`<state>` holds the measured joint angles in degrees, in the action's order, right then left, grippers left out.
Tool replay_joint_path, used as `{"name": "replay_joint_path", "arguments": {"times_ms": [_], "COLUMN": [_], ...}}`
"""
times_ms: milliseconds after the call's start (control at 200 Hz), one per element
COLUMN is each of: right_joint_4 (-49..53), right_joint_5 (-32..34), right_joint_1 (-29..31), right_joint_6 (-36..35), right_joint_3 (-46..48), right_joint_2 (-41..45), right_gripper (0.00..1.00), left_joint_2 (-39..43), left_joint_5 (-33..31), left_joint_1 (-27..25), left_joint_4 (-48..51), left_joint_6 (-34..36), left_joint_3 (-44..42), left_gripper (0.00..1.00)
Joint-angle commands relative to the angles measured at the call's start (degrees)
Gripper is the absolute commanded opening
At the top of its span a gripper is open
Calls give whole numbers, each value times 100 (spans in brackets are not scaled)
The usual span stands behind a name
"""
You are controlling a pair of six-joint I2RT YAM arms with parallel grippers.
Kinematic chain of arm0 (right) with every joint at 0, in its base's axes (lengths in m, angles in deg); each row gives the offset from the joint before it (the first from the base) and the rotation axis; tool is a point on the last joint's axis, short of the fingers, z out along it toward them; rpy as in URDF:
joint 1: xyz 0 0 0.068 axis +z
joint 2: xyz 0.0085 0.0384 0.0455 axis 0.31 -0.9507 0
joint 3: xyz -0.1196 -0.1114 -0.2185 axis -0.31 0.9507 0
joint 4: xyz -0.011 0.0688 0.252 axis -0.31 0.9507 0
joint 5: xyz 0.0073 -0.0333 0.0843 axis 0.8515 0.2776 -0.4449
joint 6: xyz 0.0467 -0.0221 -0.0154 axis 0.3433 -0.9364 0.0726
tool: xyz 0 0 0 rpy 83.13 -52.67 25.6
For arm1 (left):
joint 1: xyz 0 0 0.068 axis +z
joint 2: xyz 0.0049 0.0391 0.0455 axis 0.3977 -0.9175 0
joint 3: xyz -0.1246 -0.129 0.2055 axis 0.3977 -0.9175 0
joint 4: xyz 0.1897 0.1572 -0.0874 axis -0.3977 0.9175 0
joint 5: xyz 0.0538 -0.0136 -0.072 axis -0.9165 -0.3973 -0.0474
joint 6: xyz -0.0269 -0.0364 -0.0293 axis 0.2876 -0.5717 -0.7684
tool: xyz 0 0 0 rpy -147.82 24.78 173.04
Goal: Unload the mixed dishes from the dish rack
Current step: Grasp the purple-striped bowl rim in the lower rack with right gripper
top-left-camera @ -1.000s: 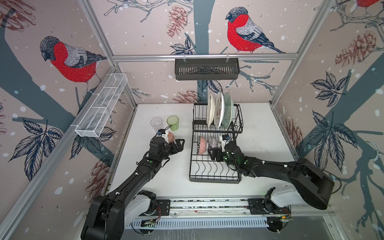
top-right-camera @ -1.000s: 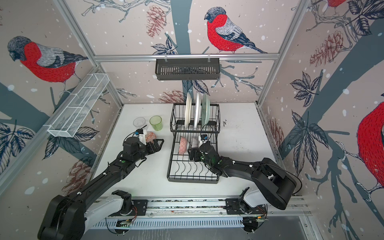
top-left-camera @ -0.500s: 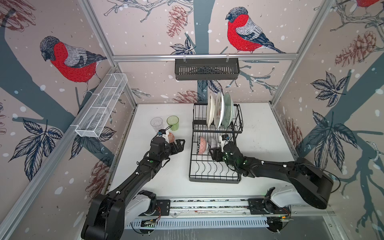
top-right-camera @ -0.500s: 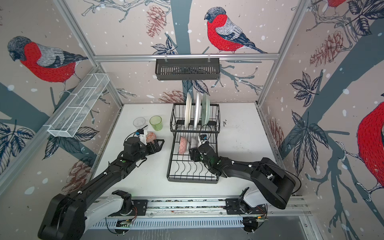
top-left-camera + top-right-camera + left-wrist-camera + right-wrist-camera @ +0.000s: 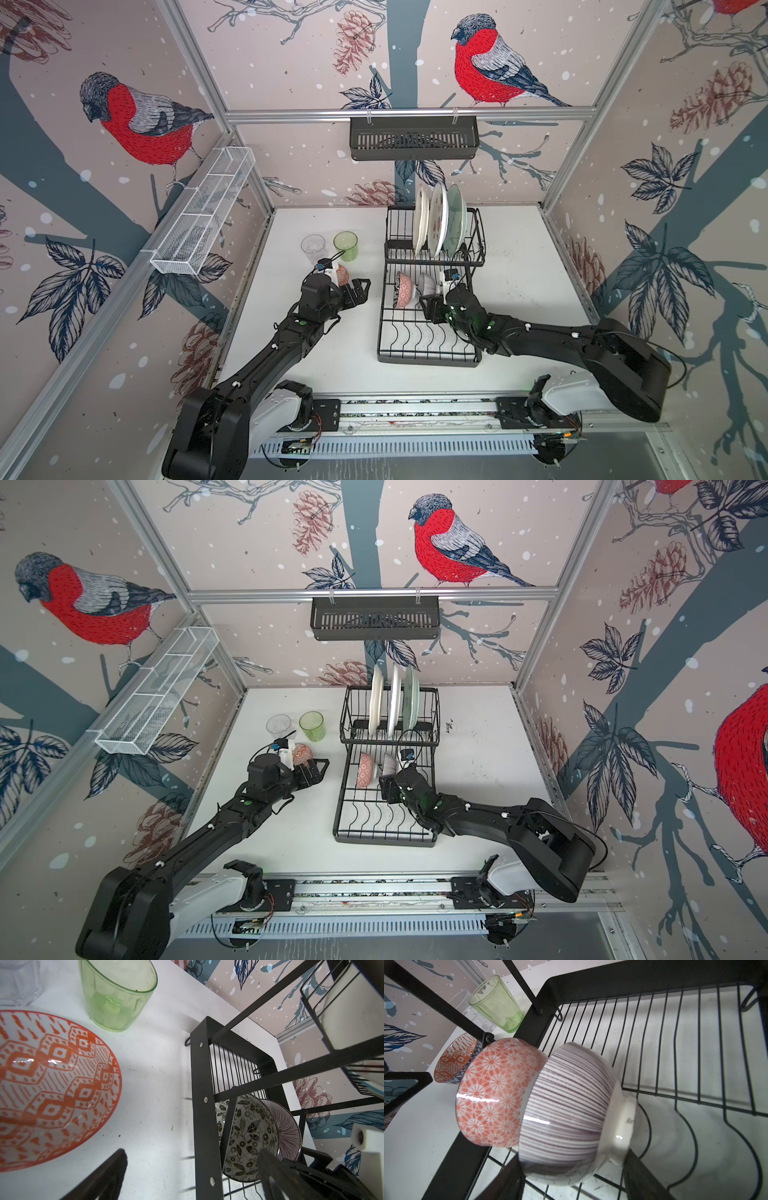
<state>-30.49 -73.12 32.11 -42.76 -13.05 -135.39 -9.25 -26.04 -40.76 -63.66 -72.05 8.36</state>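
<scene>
The black dish rack (image 5: 428, 360) holds three plates upright on its raised part: white (image 5: 420, 224), watermelon (image 5: 437, 220) and pale green (image 5: 455, 220). On its lower tray a pink flowered bowl (image 5: 492, 1097) and a striped bowl (image 5: 566, 1109) lean on edge, nested. My right gripper (image 5: 574, 1176) is shut on the striped bowl (image 5: 426, 282), one finger at its rim side, the other at its foot. An orange patterned bowl (image 5: 52, 1088), a green tumbler (image 5: 118, 995) and a clear tumbler (image 5: 313, 248) stand on the table left of the rack. My left gripper (image 5: 362, 291) hangs open and empty beside the orange bowl.
A black slotted basket (image 5: 413, 137) hangs on the back wall and a long white mesh basket (image 5: 203, 220) on the left wall. The rack's upright frame (image 5: 199, 1095) stands close in front of the left gripper. The arms' rail (image 5: 415, 411) runs along the front edge.
The right gripper has slid a little further in round the striped bowl and its jaws have narrowed onto it. The left arm has barely moved.
</scene>
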Motion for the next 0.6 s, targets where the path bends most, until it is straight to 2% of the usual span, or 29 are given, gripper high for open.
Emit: {"name": "replay_joint_path", "arguments": {"times_ms": [0, 595], "right_joint_4": [53, 121], "right_joint_5": [216, 38], "right_joint_1": [17, 27], "right_joint_6": [-148, 22], "right_joint_3": [-56, 55], "right_joint_2": [73, 610], "right_gripper": [57, 53], "left_joint_2": [-16, -35], "left_joint_5": [56, 92], "left_joint_1": [0, -12], "left_joint_4": [-224, -263], "left_joint_6": [72, 46], "left_joint_3": [11, -3], "left_gripper": [98, 98]}}
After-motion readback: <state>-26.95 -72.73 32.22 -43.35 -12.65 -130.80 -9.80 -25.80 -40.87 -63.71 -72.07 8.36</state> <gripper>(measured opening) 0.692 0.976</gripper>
